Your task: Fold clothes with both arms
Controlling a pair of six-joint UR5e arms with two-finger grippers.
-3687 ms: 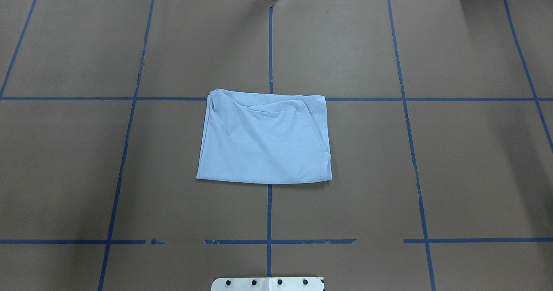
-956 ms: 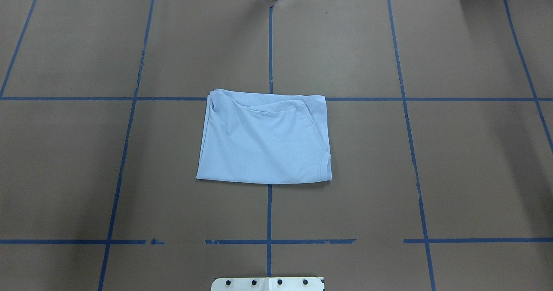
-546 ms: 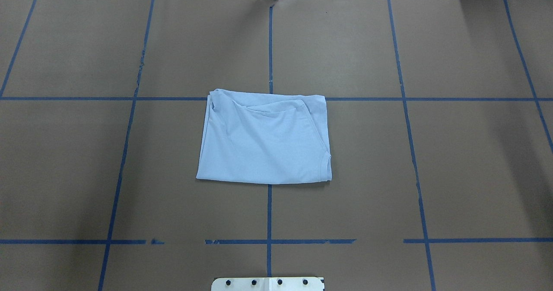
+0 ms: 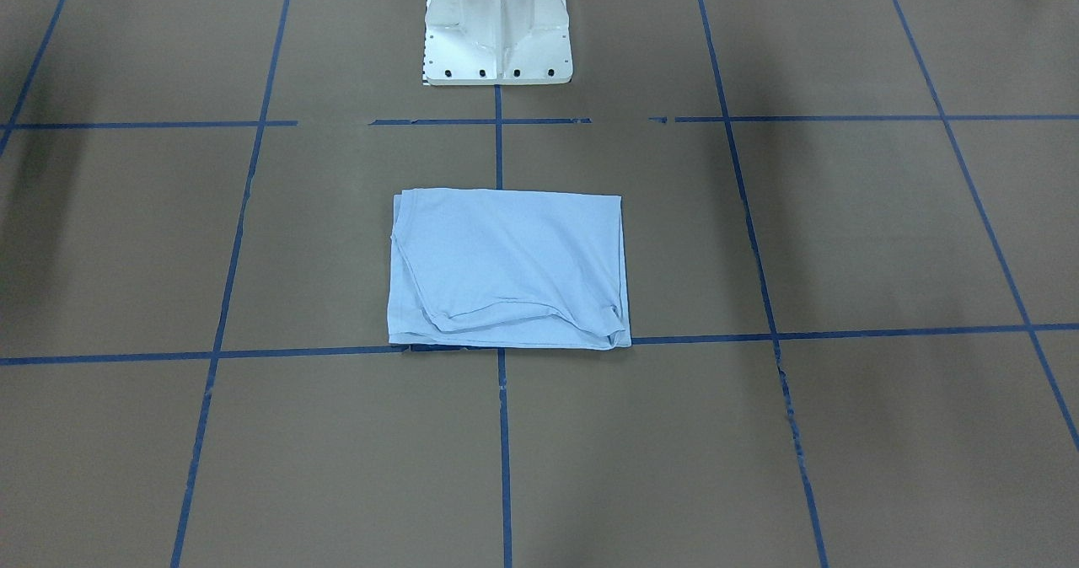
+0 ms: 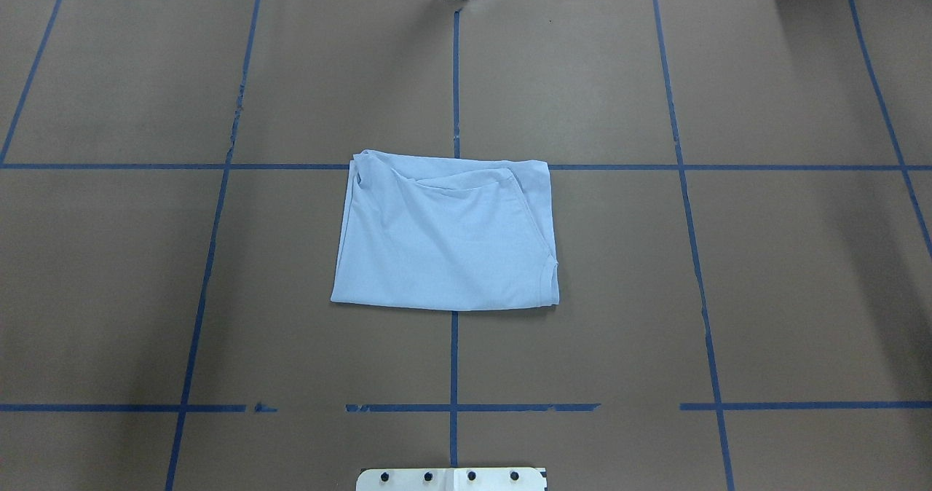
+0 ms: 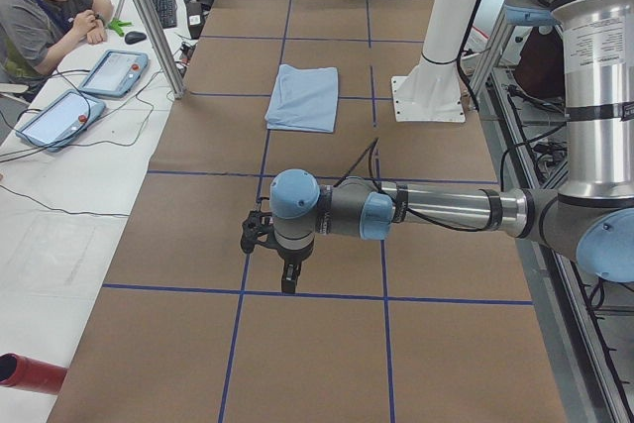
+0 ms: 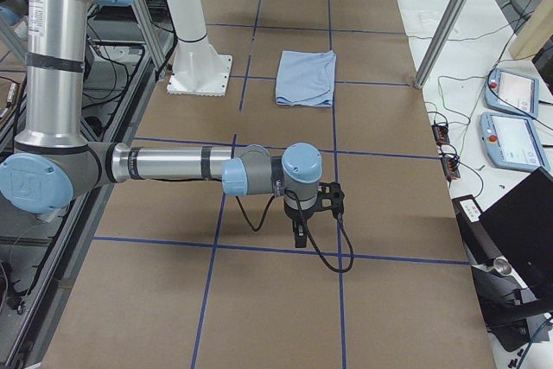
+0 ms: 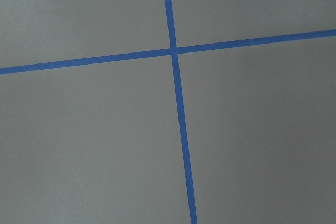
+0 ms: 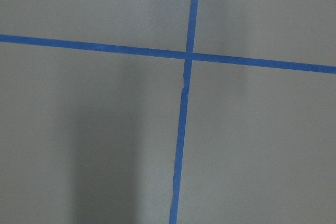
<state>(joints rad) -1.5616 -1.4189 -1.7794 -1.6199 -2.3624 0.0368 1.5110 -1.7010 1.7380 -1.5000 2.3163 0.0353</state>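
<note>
The light blue T-shirt [image 5: 444, 236] lies folded into a flat rectangle at the middle of the brown table, with nothing touching it. It also shows in the front-facing view [image 4: 506, 269] and small in both side views [image 6: 305, 96] [image 7: 305, 77]. My left gripper [image 6: 287, 279] hangs low over the table far off to the left, pointing down. On the opposite end my right gripper [image 7: 299, 238] hangs the same way. Only the side views show them, so I cannot tell whether either is open or shut. Both wrist views hold only table and blue tape.
The white pedestal base [image 4: 497, 29] stands on my side of the shirt. Blue tape lines [image 5: 454, 76] grid the table. A seated person [image 6: 45, 17] and teach pendants [image 6: 114, 71] [image 7: 516, 92] are on the side table beyond the metal posts [image 6: 149, 17].
</note>
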